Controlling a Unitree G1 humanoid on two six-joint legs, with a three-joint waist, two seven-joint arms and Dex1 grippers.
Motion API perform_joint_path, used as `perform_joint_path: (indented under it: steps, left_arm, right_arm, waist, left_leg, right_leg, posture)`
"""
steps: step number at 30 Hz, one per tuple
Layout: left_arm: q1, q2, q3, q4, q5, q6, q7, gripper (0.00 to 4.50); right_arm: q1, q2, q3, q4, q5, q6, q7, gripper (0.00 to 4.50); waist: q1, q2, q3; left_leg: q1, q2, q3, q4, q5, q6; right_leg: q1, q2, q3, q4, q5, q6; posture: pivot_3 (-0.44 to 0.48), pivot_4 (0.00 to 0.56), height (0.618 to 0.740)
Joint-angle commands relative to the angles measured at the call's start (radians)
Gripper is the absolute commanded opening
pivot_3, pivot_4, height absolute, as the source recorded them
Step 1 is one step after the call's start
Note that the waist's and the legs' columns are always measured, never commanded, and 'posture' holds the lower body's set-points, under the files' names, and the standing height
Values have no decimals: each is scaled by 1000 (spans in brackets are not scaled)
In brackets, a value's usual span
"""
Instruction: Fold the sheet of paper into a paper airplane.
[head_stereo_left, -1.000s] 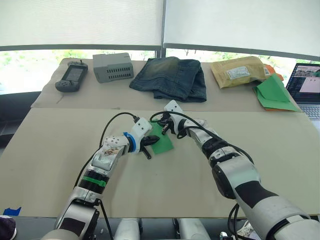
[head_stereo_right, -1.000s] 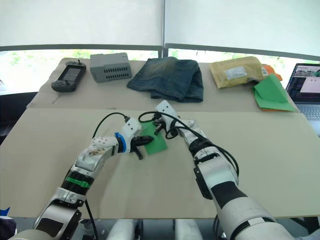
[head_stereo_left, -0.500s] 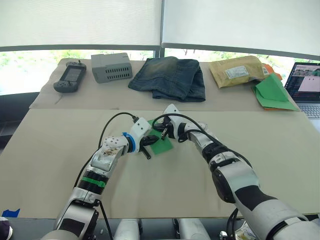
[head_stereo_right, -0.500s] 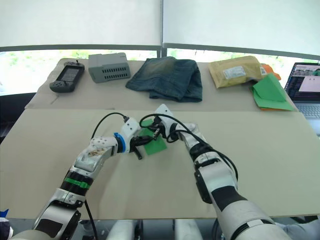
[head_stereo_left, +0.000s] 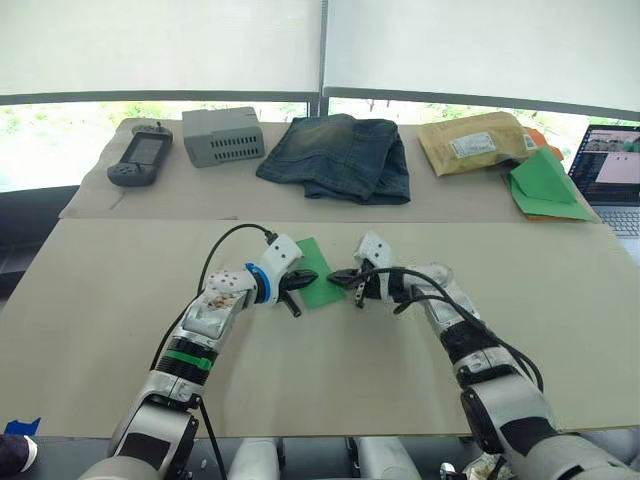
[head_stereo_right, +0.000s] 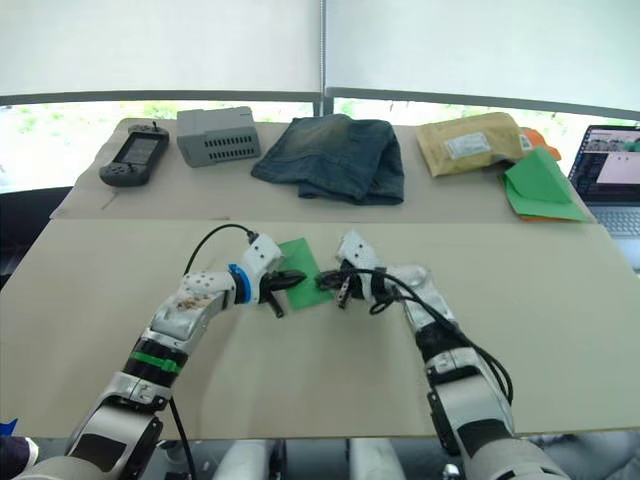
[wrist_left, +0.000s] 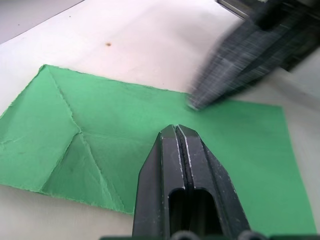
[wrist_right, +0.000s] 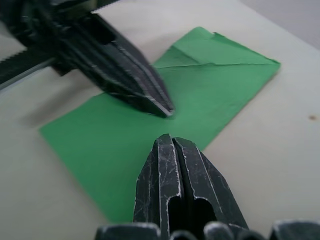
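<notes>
Two black two-fingered grippers meet over one sheet at the middle of the table.

Left gripper (head_stereo_left: 300, 281): fingers pressed together, nothing between them; tip resting on or just above the left part of the sheet, pointing right.

Right gripper (head_stereo_left: 343, 277): fingers pressed together, nothing between them; tip at the sheet's right edge, pointing left toward the left gripper. The two tips are near each other, not touching.

Sheet of thin bright green paper (head_stereo_left: 318, 271): lies flat on the beige table (head_stereo_left: 120, 300), between the two grippers. An oblong with diagonal creases and folded corner flaps at its far end, seen in the left wrist view (wrist_left: 75, 145) and right wrist view (wrist_right: 210, 85). Not held by either gripper.

Far row of the table, left to right:
- black handheld controller with a screen (head_stereo_left: 141, 155), far left;
- grey ribbed rectangular box (head_stereo_left: 224, 135), just right of the controller;
- folded blue denim jeans (head_stereo_left: 345, 156), at the centre;
- tan padded mailing envelope with a white label (head_stereo_left: 475, 143), right of the jeans;
- heap of green paper with an orange sheet beneath it (head_stereo_left: 545, 187), just right of the envelope;
- open laptop with a lit screen (head_stereo_left: 610, 168), at the far right edge.
</notes>
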Motion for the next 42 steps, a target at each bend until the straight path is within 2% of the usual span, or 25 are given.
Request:
perform_joint_path:
  steps: [1, 9, 14, 17, 23, 27, 34, 37, 42]
  left_arm:
    - [-5, -2, -15, 41, 26, -6, -1, 0]
    - [-14, -4, -17, 61, 27, -21, -9, 0]
    - [-6, 0, -14, 43, 19, -18, -18, 0]
    - [-2, 16, 4, 4, -5, -1, -38, 0]
    - [-20, 35, 92, -115, -99, 47, -66, 0]
    - [-19, 87, 163, -255, -184, 170, -78, 0]
    - [56, 207, 232, -390, -229, 317, -49, 0]
    - [86, 207, 203, -384, -210, 315, -32, 0]
    - [98, 135, 145, -325, -188, 241, -18, 0]
  right_arm:
    - [57, -48, 56, -79, -35, 48, 31, 23]
    - [169, -135, 113, -312, -11, 189, 65, 23]
    - [185, -162, 69, -464, 37, 217, 37, 23]
    - [166, -203, 26, -655, 108, 329, 57, 23]
    - [169, -292, -9, -867, 200, 489, 59, 23]
    - [198, -339, 29, -900, 172, 477, 47, 23]
    - [182, -333, 46, -828, 103, 418, -52, 23]
    - [166, -329, 55, -803, 79, 398, -73, 23]
    - [143, -319, 55, -782, 65, 388, -100, 23]
  waist:
    - [2, 0, 0]
    - [19, 0, -1]
    - [20, 0, -1]
    - [19, 0, -1]
    - [24, 0, 0]
    - [24, 0, 0]
    - [19, 0, 1]
    - [22, 0, 1]
    - [40, 0, 1]
  left_leg:
    - [0, 0, 0, 0, 0, 0]
    - [1, 0, 1, 0, 0, 0]
    - [1, 0, 1, 0, 0, 0]
    - [-2, 0, 1, 0, 0, 0]
    - [-5, 1, -1, 0, 0, 0]
    - [-6, 0, -1, 0, 0, 0]
    - [-6, 1, 0, 0, 0, 0]
    - [-6, 0, 0, 0, 0, 0]
    - [-7, 0, 0, 0, 0, 0]
  right_leg:
    - [0, 0, 0, 0, 0, 1]
    - [1, 0, 0, 0, -3, 4]
    - [0, 1, 0, 0, -4, 5]
    - [-2, 1, 1, 0, -4, 5]
    - [-4, 1, -1, -1, -4, 5]
    - [-5, 1, -1, -2, -4, 5]
    - [-5, 1, 0, -2, -4, 5]
    - [-5, 1, -1, -2, -4, 5]
    - [-5, 0, -1, -3, -3, 4]
  posture:
    - [0, 150, 740]
    - [0, 150, 740]
    - [0, 150, 740]
    - [0, 150, 740]
    - [0, 150, 740]
    - [0, 150, 740]
    - [0, 150, 740]
    - [0, 150, 740]
    - [0, 150, 740]
